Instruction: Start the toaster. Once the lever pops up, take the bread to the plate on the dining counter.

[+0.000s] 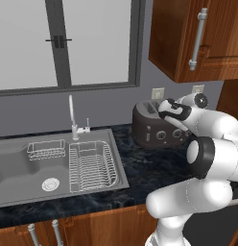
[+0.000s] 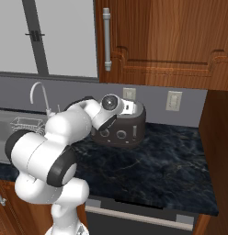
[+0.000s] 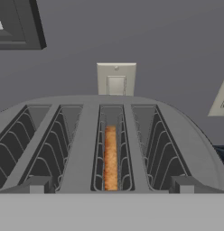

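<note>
So the steel sink (image 1: 53,168) sits off to the left, and the rounded dark brown-grey toaster (image 1: 152,127) stands further right on the dark stone worktop (image 2: 148,165). The thin tan bread slice (image 3: 110,158) stands down in its third slot, ready for toasting. The two-finger gripper (image 1: 164,109), jaws spread and empty, hovers at the toaster's top, probably lining up for the lever.

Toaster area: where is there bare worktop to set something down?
Right of the toaster, dark worktop runs bare to the wooden side panel. A narrower bare strip lies between toaster and sink. The arm crowds the toaster's front.
</note>
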